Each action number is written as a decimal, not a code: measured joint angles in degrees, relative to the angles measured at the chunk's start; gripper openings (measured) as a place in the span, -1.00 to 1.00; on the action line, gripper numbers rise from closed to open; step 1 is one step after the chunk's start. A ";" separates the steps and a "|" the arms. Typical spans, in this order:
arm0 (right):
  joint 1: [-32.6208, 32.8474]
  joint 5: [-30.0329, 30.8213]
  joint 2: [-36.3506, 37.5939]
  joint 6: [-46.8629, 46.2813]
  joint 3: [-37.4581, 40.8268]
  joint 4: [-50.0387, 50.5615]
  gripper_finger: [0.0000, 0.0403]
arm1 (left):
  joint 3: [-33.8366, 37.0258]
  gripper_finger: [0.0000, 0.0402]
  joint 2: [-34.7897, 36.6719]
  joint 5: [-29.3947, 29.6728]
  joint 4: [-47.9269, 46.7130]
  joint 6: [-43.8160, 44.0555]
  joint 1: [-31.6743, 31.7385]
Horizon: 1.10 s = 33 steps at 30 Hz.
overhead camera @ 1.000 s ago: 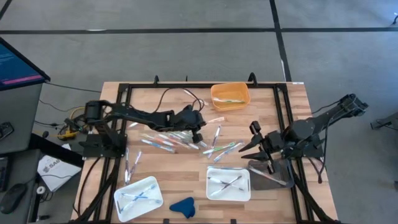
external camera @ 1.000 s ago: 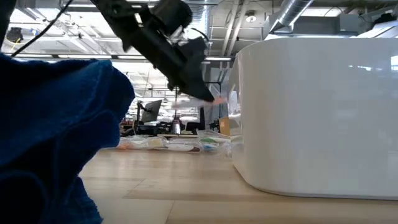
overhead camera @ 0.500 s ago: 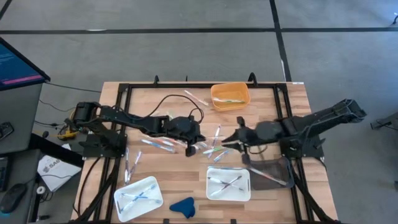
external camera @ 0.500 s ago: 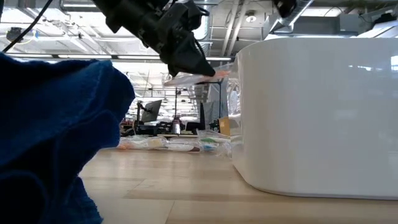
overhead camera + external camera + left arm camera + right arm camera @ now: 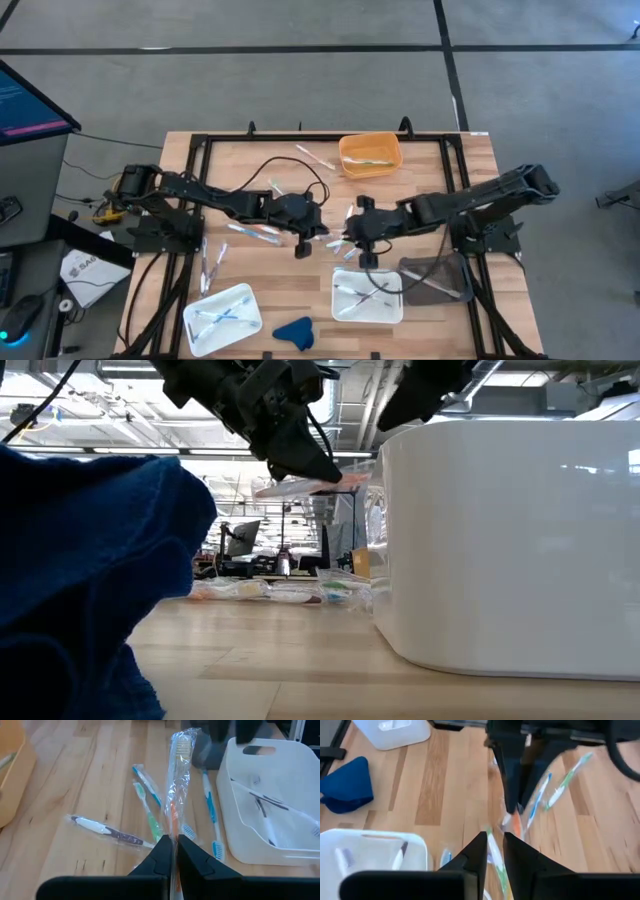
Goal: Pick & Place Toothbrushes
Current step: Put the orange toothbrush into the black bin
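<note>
Several toothbrushes [image 5: 262, 230] lie loose on the wooden table's middle. My left gripper [image 5: 174, 840] is shut on one wrapped toothbrush [image 5: 179, 775] with an orange handle, and holds it above the table [image 5: 300, 485]. My right gripper [image 5: 494, 840] faces it from the table's right [image 5: 352, 240], tipped down, its fingers a narrow gap apart. A pale strip shows in that gap. I cannot tell whether it is the held brush's end or a brush on the table. The white tray [image 5: 367, 296] just near of the grippers holds a few brushes. My left gripper pinches the wrapped toothbrush's orange handle part [image 5: 173, 822] between its two fingers, far from the bristle head [image 5: 182, 744]. The fingers slant down from the table's left and lie along the brush. The brush sticks out past them toward my right gripper, lifted clear and nearly level.
An orange bin [image 5: 370, 155] stands at the far edge and a second white tray [image 5: 222, 318] at the near left. A blue cloth [image 5: 293, 332] lies at the near edge. A dark tray [image 5: 437, 277] sits at the right, and a black cable [image 5: 290, 160] loops across the table.
My right gripper has swung from the table's right side toward the middle, sinking and tipping downward, and now stands close to my left gripper. My left gripper has carried the wrapped toothbrush a little toward the near edge and upward. The brush now lies closer to level.
</note>
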<state>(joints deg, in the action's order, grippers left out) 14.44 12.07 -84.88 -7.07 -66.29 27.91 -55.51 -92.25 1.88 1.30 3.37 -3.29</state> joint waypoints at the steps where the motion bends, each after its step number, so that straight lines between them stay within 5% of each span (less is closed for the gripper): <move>1: 0.00 0.02 -0.95 0.08 -0.84 0.23 -0.70 | 0.00 -0.97 -0.02 -0.01 -0.05 0.02 0.00; 18: -2.73 2.15 -6.43 -0.50 -6.68 4.36 -0.46 | 0.00 -0.97 -0.02 0.50 -0.02 0.86 -2.08; 33: -2.45 1.30 -6.43 -0.52 -6.68 4.47 0.13 | 0.00 -0.97 -0.04 5.35 1.09 1.62 -3.78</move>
<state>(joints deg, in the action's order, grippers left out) 11.99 13.37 -91.31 -7.60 -72.97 32.38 -55.51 -92.29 7.22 2.39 4.99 -7.07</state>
